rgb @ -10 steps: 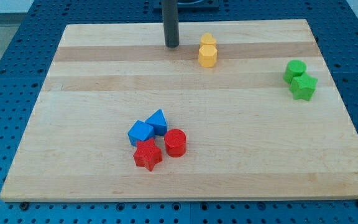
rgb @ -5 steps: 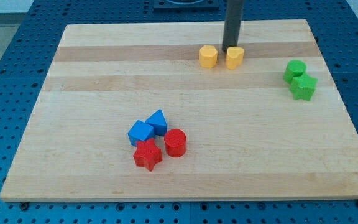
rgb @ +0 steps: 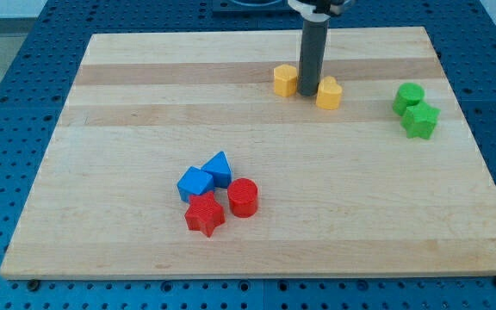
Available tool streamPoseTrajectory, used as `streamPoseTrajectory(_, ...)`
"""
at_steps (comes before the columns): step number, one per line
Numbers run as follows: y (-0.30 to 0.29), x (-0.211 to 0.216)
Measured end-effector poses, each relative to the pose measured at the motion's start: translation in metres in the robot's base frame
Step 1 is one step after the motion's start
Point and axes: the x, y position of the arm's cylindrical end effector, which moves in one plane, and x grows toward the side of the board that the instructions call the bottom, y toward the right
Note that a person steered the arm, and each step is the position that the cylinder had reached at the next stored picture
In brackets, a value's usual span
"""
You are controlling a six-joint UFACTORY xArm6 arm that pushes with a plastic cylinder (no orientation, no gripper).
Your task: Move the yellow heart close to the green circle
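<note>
The yellow heart (rgb: 329, 93) lies near the view's top, right of centre. My tip (rgb: 307, 93) stands right against its left side, between it and a yellow hexagon (rgb: 286, 79). The green circle (rgb: 408, 96) sits near the view's right edge, well to the right of the heart, with a green star (rgb: 420, 120) touching it just below.
A cluster sits low at centre-left: a blue block (rgb: 195, 183), a blue triangle (rgb: 219, 168), a red cylinder (rgb: 242, 197) and a red star (rgb: 204, 214). The wooden board (rgb: 127, 112) ends in blue pegboard on all sides.
The tip swept right from the hexagon's left, split the yellow pair, then moved level between them. The heart moved right and down; the hexagon shifted slightly left.
</note>
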Motion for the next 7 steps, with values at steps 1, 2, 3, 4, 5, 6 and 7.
streamPoseTrajectory(1,0.017,0.003)
streamPoseTrajectory(2,0.043,0.003)
streamPoseTrajectory(3,0.066,0.004)
streamPoseTrajectory(4,0.076,0.004)
streamPoseTrajectory(5,0.093,0.004)
streamPoseTrajectory(6,0.089,0.003)
streamPoseTrajectory(7,0.066,-0.014)
